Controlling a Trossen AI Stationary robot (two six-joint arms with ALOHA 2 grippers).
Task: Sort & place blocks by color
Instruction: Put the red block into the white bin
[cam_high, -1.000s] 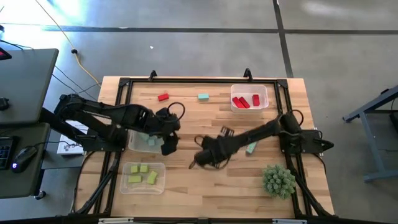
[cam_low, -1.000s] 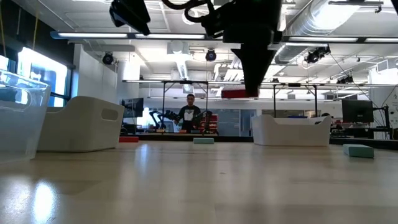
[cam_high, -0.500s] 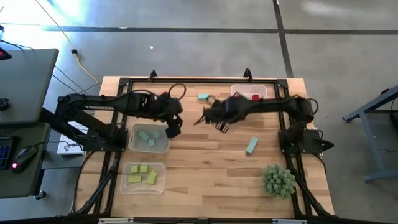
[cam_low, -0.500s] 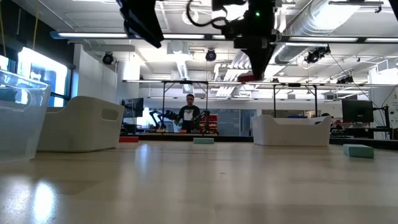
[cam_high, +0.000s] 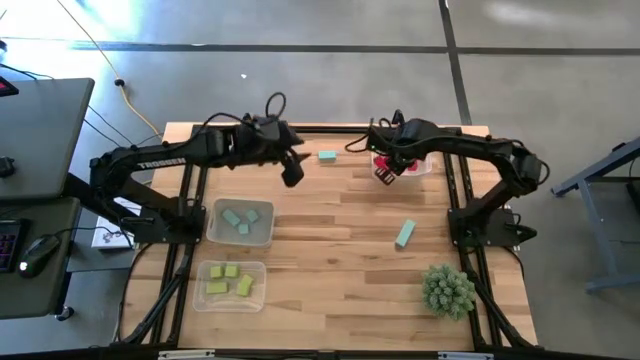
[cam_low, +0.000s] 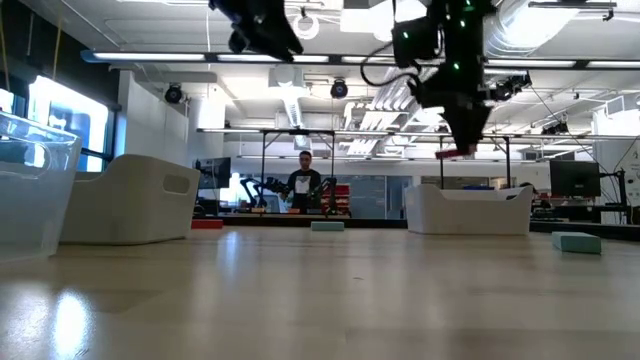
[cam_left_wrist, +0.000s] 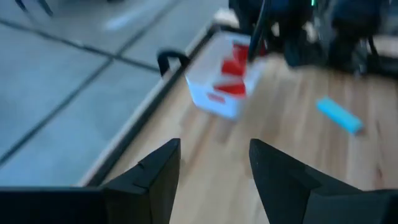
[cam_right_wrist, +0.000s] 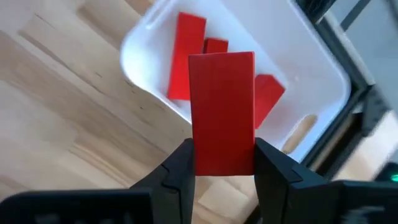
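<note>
Here my right claw (cam_right_wrist: 224, 163) pinches a red wooden bar (cam_right_wrist: 222, 112) above the white plastic tray (cam_right_wrist: 298, 68), upper right; my left claw (cam_left_wrist: 214, 165) gapes empty.

Bright, even overhead lighting. Window glare far to the side of the left end effector (cam_low: 262, 22). Left wrist view motion-blurred; desk (cam_high: 340, 250) shadows faint.

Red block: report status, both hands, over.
Right hand shut on red block, above tray of red blocks. Left hand open, empty, over table's far side. Nothing in the way.
</note>
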